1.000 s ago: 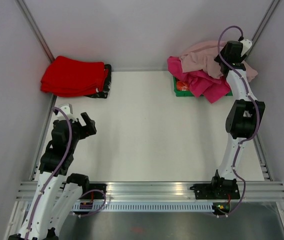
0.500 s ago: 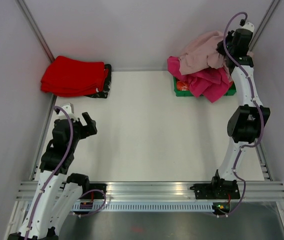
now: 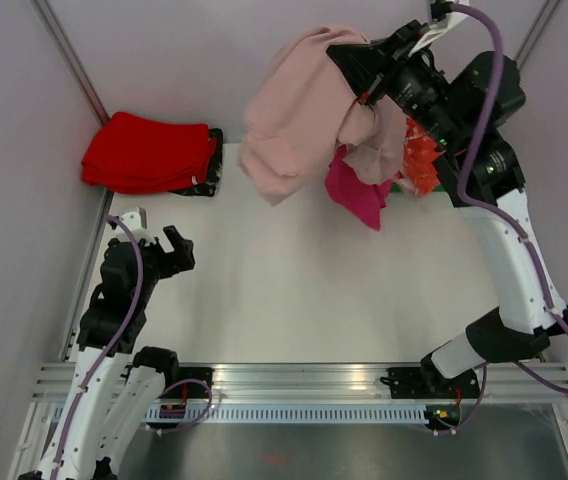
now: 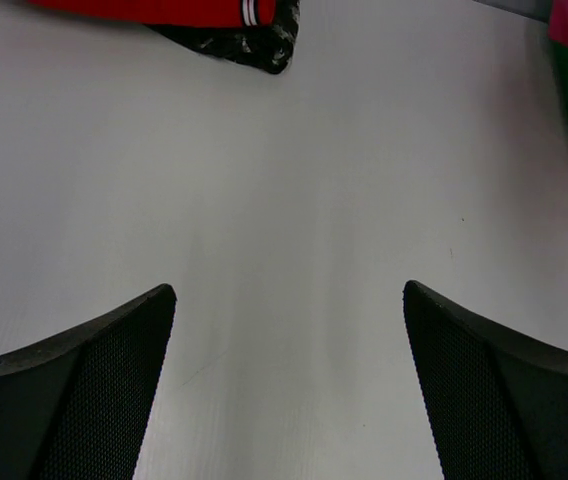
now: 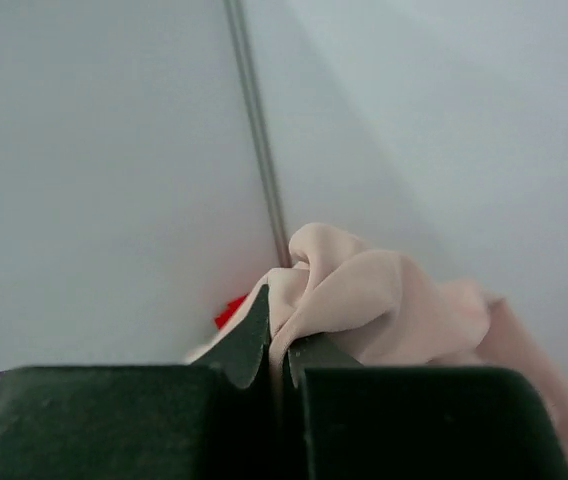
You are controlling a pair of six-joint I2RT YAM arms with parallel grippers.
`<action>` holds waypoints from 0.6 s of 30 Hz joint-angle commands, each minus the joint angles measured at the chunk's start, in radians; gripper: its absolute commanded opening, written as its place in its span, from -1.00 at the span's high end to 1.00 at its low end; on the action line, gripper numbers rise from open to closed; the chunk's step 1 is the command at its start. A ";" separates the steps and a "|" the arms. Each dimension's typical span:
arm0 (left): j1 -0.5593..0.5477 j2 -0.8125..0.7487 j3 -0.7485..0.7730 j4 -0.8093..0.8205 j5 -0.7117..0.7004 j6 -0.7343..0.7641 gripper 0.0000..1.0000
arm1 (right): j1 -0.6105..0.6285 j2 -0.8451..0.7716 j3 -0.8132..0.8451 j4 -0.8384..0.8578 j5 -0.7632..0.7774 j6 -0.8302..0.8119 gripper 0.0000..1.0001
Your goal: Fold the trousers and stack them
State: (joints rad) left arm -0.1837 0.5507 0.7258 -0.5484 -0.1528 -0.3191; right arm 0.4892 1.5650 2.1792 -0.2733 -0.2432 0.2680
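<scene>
The pale pink trousers [image 3: 294, 110] hang bunched in the air above the far middle of the table. My right gripper [image 3: 349, 55] is shut on a fold of them. In the right wrist view, the two dark fingers [image 5: 249, 340] pinch the pink fabric [image 5: 384, 305] tightly. A bright magenta garment [image 3: 354, 195] dangles beneath the trousers, caught up with them. My left gripper [image 3: 169, 250] stands open low at the near left. In its wrist view, nothing lies between the left gripper's [image 4: 289, 300] fingers but bare table.
A stack of folded red garments [image 3: 149, 152] lies on a dark piece at the far left corner; its edge [image 4: 234, 25] shows in the left wrist view. Grey walls close the back and sides. A metal rail [image 3: 304, 380] runs along the near edge.
My right gripper shut on the trousers at the far right pile, then lifted and swung them up and to the left. The magenta garment rose with them. The left arm stayed still.
</scene>
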 commanded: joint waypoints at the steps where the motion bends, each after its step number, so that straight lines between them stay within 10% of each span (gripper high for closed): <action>1: -0.003 -0.018 0.000 0.033 -0.023 0.031 -0.99 | 0.029 -0.051 -0.028 0.082 -0.090 0.051 0.99; 7: -0.003 -0.032 0.012 0.010 -0.117 0.009 -0.99 | 0.167 -0.043 -0.214 0.028 -0.212 0.010 1.00; 18: -0.002 -0.054 0.038 -0.105 -0.393 -0.089 -0.99 | 0.276 -0.085 -0.775 -0.050 0.050 0.048 1.00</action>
State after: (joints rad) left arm -0.1837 0.5125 0.7261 -0.6239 -0.4305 -0.3538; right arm 0.7700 1.5436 1.5055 -0.3462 -0.3328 0.2924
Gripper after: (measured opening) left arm 0.993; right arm 0.014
